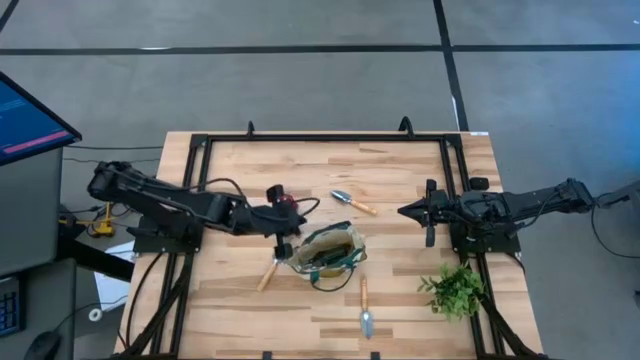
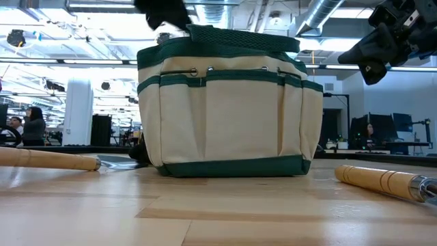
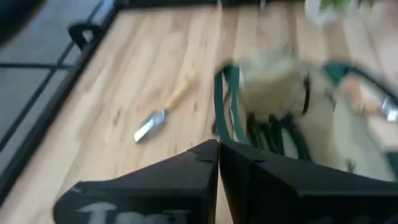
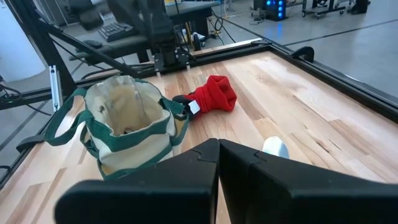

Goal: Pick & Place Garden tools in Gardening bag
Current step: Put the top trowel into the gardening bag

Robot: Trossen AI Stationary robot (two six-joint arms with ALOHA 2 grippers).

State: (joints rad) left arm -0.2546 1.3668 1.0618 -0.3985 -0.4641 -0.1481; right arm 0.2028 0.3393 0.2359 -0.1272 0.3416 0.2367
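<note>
Gardening bag (image 1: 327,252) is standing mid-table; I am seeing my left gripper (image 1: 281,246) hanging at its rim, fingers pressed together, pinching nothing. Right gripper (image 1: 405,211) is waiting aside, also pressed together.

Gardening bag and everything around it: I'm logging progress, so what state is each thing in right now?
gardening bag: upright, mouth open, dark tools inside.
trowel: lying on the table beyond the bag, outside it.
second trowel: lying on the table, outside the bag.
wooden-handled tool: lying beside the bag.
red item: on the table beside the bag.
left gripper: jaws shut, empty, at the bag's rim.
right gripper: jaws shut, empty, waiting apart.
</note>
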